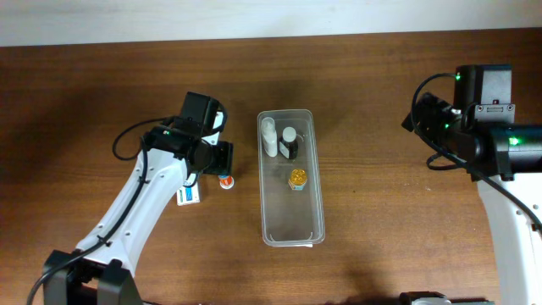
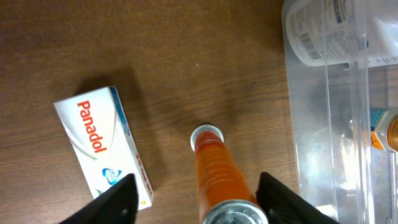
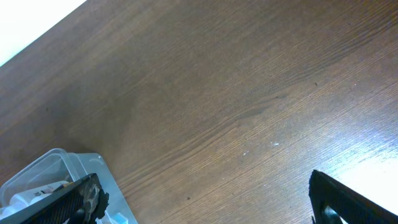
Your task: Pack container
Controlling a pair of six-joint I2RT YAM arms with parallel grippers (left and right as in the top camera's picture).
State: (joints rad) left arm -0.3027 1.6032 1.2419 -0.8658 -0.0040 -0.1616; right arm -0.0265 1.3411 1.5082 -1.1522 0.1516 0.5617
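The container (image 1: 266,207) is a long clear tub in the middle of the table, also in the left wrist view (image 2: 323,124) and the right wrist view (image 3: 56,165). It holds a white bottle (image 1: 268,135), a dark bottle (image 1: 290,146) and a small amber jar (image 1: 297,178). An orange tube (image 2: 214,165) stands upright on the table just left of the tub (image 1: 225,180). My left gripper (image 2: 198,186) is open and straddles the tube: the right finger is at its side, the left finger stands apart. My right gripper (image 3: 205,196) hangs open over bare table, holding nothing.
A white Panadol box (image 2: 99,146) lies flat left of the orange tube, partly under my left arm (image 1: 190,196). My right arm (image 1: 474,127) sits at the far right. The table's back edge runs along the top.
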